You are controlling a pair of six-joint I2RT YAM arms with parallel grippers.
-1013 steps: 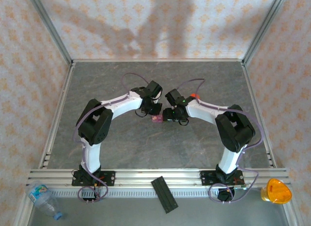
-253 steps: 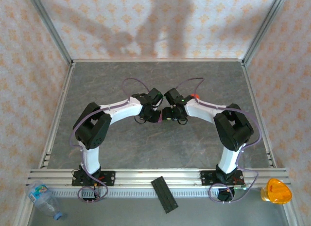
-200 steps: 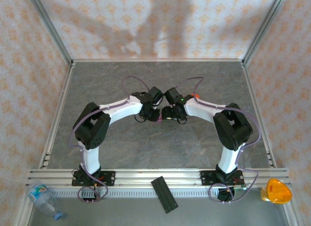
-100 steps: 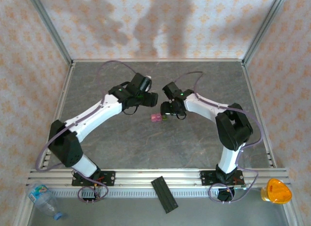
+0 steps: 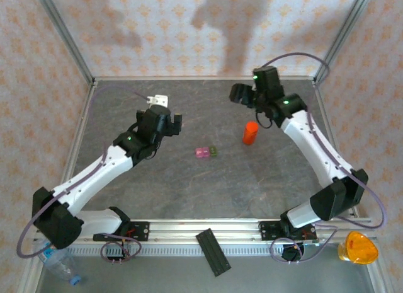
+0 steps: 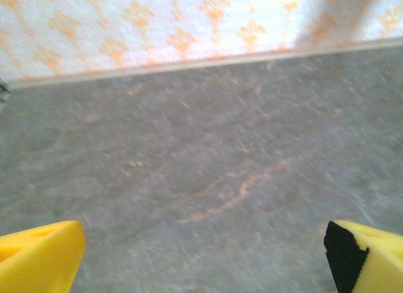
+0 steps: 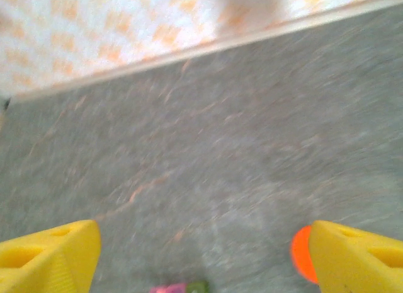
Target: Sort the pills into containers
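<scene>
Containers (image 5: 206,152): on table (image 5: 189,192), between both jaws, touching neither.
Left jaws: apart, empty, to their left.
Right jaws: apart, empty, to their right.

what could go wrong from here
The orange bottle stands upright near the open right fingers; a careless sweep could topple it. The containers are tiny and lie free on the table, so wide fingers coming down might shove or flip them.

One container cluster (image 5: 206,152), seemingly three joined cubes; one orange bottle (image 5: 250,133); one black strip (image 5: 213,252).
</scene>
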